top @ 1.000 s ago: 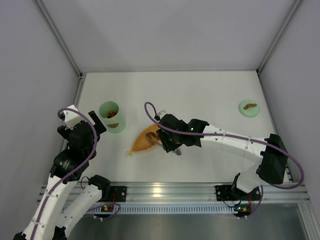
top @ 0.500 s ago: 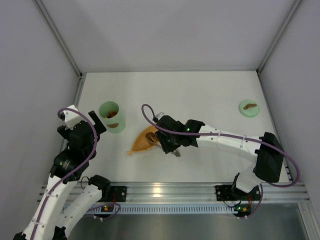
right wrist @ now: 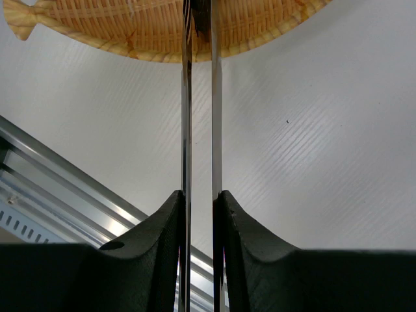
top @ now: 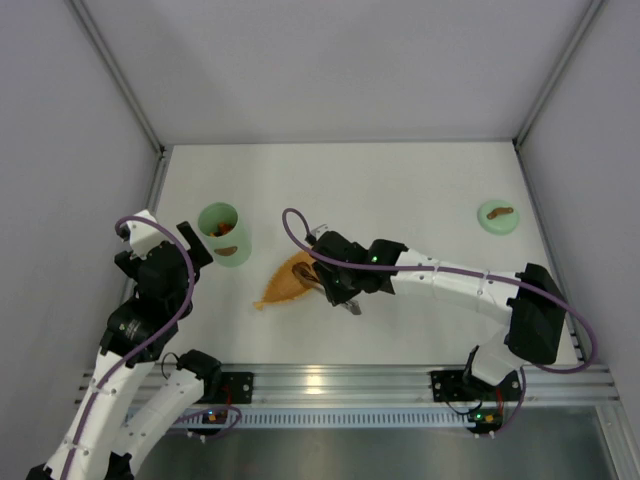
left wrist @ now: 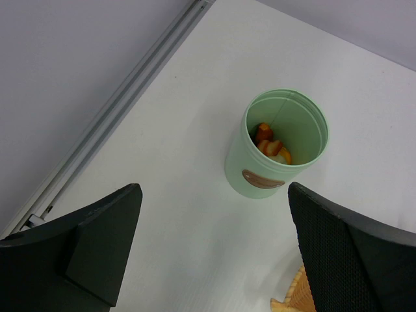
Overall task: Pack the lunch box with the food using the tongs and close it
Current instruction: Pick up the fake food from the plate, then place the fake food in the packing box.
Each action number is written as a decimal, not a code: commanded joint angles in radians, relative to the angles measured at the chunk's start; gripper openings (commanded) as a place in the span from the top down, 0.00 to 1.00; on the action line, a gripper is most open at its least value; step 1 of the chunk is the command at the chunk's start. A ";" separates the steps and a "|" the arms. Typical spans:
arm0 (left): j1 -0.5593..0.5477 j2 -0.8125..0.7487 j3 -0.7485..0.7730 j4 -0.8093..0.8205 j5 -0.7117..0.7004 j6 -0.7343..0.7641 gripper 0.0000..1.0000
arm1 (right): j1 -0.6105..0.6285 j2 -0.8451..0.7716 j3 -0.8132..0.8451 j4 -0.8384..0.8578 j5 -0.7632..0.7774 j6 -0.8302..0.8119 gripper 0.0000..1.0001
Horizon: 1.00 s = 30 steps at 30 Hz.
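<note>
Two slim arms of the long thin silver-grey metal tongs [right wrist: 198, 130] run nearly parallel out of our right gripper [right wrist: 198, 195]. Its fingers are clamped on them, squeezing the tips almost together over the orange woven leaf-shaped tray [right wrist: 130, 32]. Something dark sits between those tips at the top edge of the right wrist view; we judge it a piece of food, though we cannot tell how firmly it is pinched. Our left gripper [left wrist: 213, 192] hangs with its jaws wide apart, holding nothing, near the small mint-green cylindrical plastic tub [left wrist: 240, 162], which stands upright and lidless to the tray's left with small orange and white food pieces [left wrist: 270, 144] inside. To do this step well, we should hold the squeeze even, lift straight up until the tips clear the tray's rim, swing left without jolting, and ease apart only once the tips are over or inside the tub's mouth. The matching round mint-green lid with a brown handle [top: 497, 216] lies well apart at the far right, for last.
</note>
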 commanded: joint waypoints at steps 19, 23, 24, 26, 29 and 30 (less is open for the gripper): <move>0.002 -0.011 -0.008 0.009 -0.018 0.008 0.01 | 0.012 -0.064 0.277 -0.037 0.079 -0.008 0.80; 0.001 -0.009 -0.008 0.009 -0.019 0.008 0.01 | 0.012 -0.004 0.407 -0.031 0.056 -0.026 0.80; 0.001 -0.009 -0.008 0.010 -0.019 0.010 0.01 | 0.012 0.023 0.435 -0.026 0.050 -0.030 0.80; 0.001 -0.009 -0.008 0.010 -0.021 0.010 0.01 | 0.012 0.055 0.515 -0.020 0.041 -0.036 0.80; 0.001 -0.008 -0.008 0.009 -0.021 0.011 0.01 | 0.013 0.121 0.599 0.009 0.013 -0.043 0.80; 0.001 -0.009 -0.008 0.009 -0.021 0.011 0.01 | 0.013 0.153 0.616 0.017 0.007 -0.043 0.80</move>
